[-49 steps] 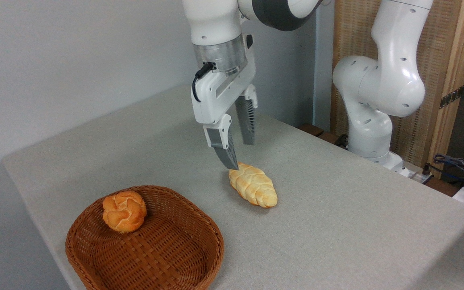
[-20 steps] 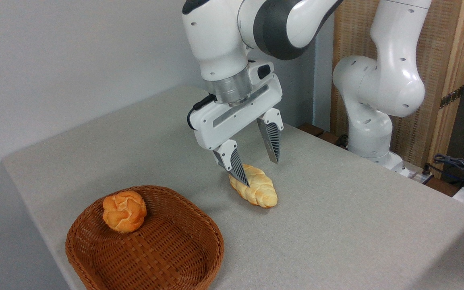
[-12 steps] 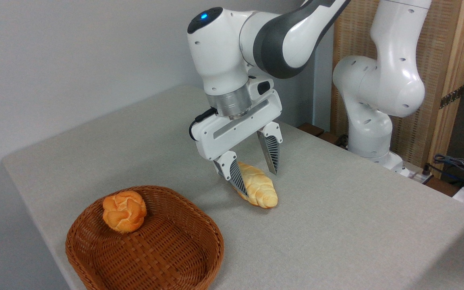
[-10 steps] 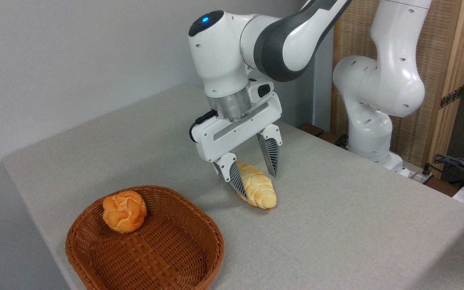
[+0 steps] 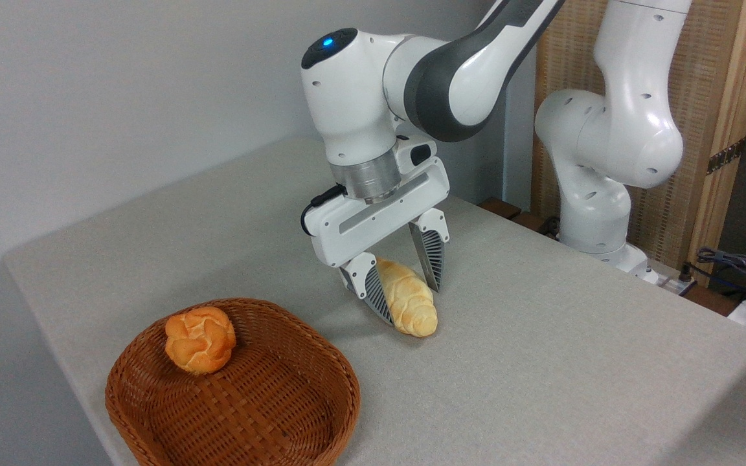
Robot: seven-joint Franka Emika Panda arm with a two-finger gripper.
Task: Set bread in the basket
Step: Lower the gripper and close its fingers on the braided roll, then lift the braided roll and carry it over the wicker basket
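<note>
The bread [image 5: 413, 309], a pale yellow braided loaf, lies on the grey table right of the basket [image 5: 350, 388]. My gripper [image 5: 410, 303] reaches down over it with one finger on each long side. The front finger [image 5: 375, 292] presses the loaf's left flank. Its rear finger [image 5: 430, 259] stands against the far side. The jaws are still almost fully open around the loaf, which rests on the table. The reddish-brown wicker basket sits at the front left.
A small round orange knotted roll [image 5: 200, 339] lies in the basket's back left corner. The arm's white base [image 5: 606, 194] stands at the table's far right, with cables [image 5: 735, 265] beside it. The table edge [image 5: 56, 336] runs close along the basket's left side.
The gripper came down and turned to straddle the loaf, then its fingers drew closer together. The loaf has shifted slightly left and rolled a little between them.
</note>
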